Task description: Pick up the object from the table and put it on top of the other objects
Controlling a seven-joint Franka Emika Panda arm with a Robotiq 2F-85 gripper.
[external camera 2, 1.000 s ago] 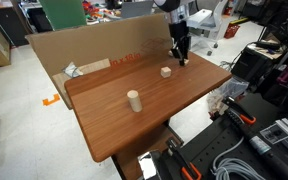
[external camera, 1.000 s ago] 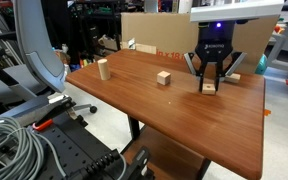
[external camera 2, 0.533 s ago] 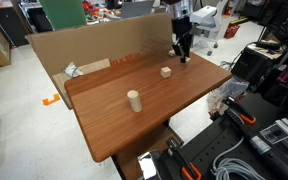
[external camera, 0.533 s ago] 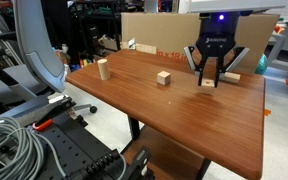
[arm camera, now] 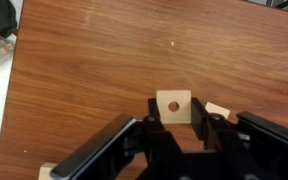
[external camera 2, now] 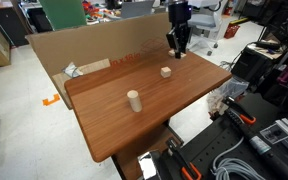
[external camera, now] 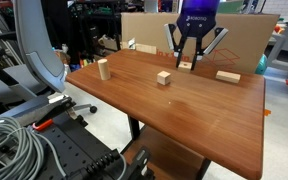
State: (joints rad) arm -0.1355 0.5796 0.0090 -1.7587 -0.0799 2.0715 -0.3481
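My gripper [external camera: 187,60] is shut on the small flat spotted block [external camera: 186,66] and holds it in the air above the far side of the table [external camera: 184,125]. In the wrist view the block [arm camera: 173,104] sits between the two fingers [arm camera: 174,114], with its dark spot showing. The plain cube [external camera: 164,77] stands on the table a little in front of the gripper and to its left. In an exterior view the gripper [external camera 2: 178,44] hangs above and beyond the cube [external camera 2: 166,72].
An upright wooden cylinder [external camera: 103,69] [external camera 2: 134,100] stands toward the other end of the table. A long flat bar [external camera: 228,75] lies near the far edge. A cardboard wall [external camera 2: 84,50] stands behind the table. Cables and equipment surround it.
The gripper has risen from the table with the spotted block in it and moved sideways toward the cube. The bar it had been partly hiding now shows in full.
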